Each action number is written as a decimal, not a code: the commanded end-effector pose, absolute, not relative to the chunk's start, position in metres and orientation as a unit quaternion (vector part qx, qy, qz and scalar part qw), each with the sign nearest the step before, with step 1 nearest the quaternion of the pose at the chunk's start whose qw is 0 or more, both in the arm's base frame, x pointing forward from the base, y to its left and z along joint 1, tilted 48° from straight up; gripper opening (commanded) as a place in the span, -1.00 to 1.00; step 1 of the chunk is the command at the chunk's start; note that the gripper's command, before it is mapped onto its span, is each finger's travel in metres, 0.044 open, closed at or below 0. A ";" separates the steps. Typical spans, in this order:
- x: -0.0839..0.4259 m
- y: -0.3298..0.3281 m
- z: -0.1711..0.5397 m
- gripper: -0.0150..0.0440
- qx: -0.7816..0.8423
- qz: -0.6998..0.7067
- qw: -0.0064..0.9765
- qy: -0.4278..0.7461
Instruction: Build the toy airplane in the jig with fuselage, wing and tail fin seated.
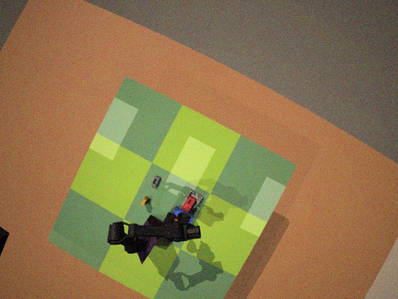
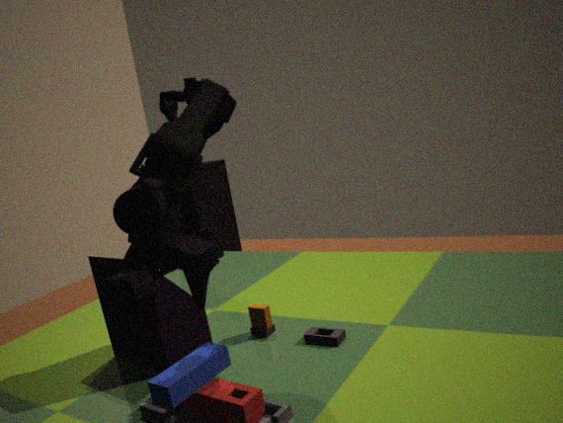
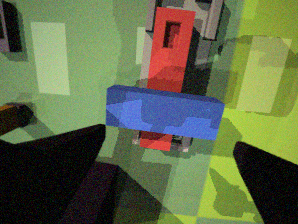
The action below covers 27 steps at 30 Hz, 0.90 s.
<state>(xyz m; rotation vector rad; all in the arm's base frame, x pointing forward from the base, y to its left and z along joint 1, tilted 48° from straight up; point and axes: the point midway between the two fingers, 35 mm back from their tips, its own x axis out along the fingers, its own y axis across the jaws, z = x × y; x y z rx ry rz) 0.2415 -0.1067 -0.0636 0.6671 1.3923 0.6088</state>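
The red fuselage (image 1: 188, 204) (image 2: 224, 389) (image 3: 171, 62) lies in the grey cradle (image 2: 282, 412) (image 3: 213, 20), its small socket open. The blue wing (image 1: 178, 211) (image 2: 190, 373) (image 3: 165, 112) lies crosswise on top of the fuselage near its other end. Its tab and the socket under it are hidden, so I cannot tell whether it sits fully down. The orange tail fin (image 1: 144, 201) (image 2: 260, 316) (image 3: 9, 116) stands upright in a small dark holder. My gripper (image 3: 169, 139) is open and empty above the wing, its fingertips wide apart beyond the wing's near side.
An empty dark holder with a slot (image 1: 153, 184) (image 2: 308, 338) lies near the tail fin. The arm's dark body rises beside the cradle and partly covers it in the top view. A green checkered mat (image 1: 146, 140) (image 2: 444, 376) lies under everything.
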 end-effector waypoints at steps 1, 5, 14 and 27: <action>0.245 -0.097 -0.048 1.00 0.299 0.264 0.672 0.624; 0.252 -0.067 -0.005 1.00 0.295 0.256 0.674 0.627; 0.234 0.008 0.070 1.00 0.297 0.249 0.671 0.632; 0.178 0.077 0.121 1.00 0.305 0.271 0.668 0.622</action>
